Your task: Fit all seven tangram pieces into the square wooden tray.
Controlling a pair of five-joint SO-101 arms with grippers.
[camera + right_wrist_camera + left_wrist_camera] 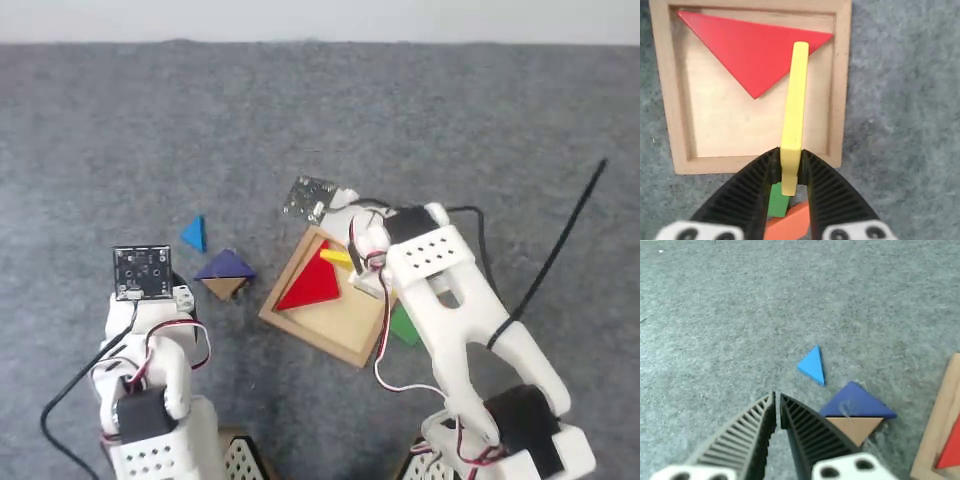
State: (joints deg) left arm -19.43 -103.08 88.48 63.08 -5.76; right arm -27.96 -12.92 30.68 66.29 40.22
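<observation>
We see our left gripper [777, 397] with jaws pressed together, gripping nothing, over the grey carpet [740, 315]. A light blue triangle [812, 366] lies near a dark blue triangle [856, 402], which touches a tan triangle [856, 427]. Beside them is the wooden tray [935, 440], holding a red piece [951, 452].

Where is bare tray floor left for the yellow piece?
Bare floor: the stretch of the tray between the red triangle and the rim nearest the right gripper, which holds the yellow piece. Crowded: outside that rim, with the green piece and orange piece.
</observation>
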